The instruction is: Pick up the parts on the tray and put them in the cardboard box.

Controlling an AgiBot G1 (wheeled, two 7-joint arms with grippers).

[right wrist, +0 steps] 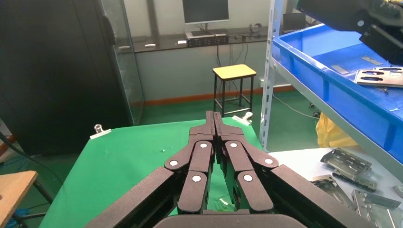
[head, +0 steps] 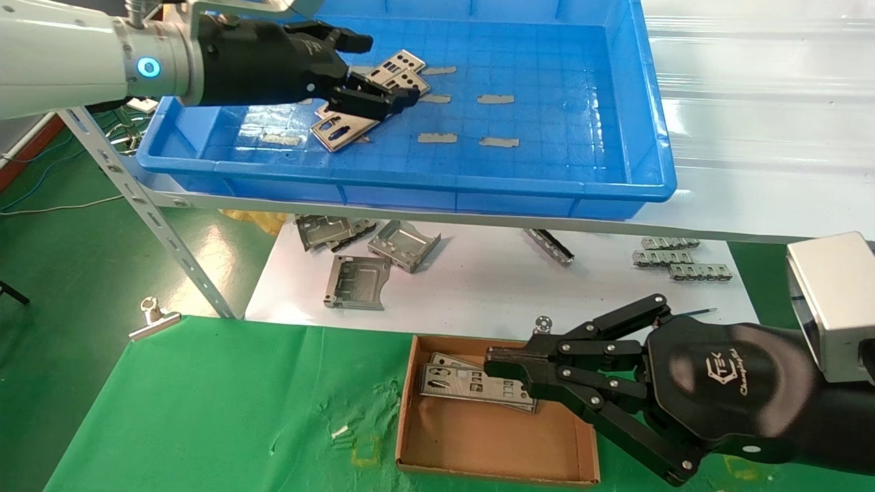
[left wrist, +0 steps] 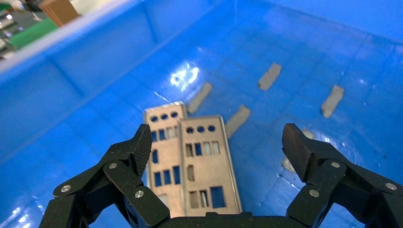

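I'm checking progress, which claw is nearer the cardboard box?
Right. The right claw, shut, hovers over the cardboard box; the left claw, open, is far off over the parts in the tray.

The tray (head: 437, 184) floor right of the parts (head: 362, 102) lies bare but for flat tape strips (head: 495, 99), walled by its raised rim. Near, the right gripper (head: 502, 362) hangs over the cardboard box (head: 478, 444), blocking its right half.

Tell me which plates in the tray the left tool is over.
The pair of overlapping plates between the open left tool's fingers.
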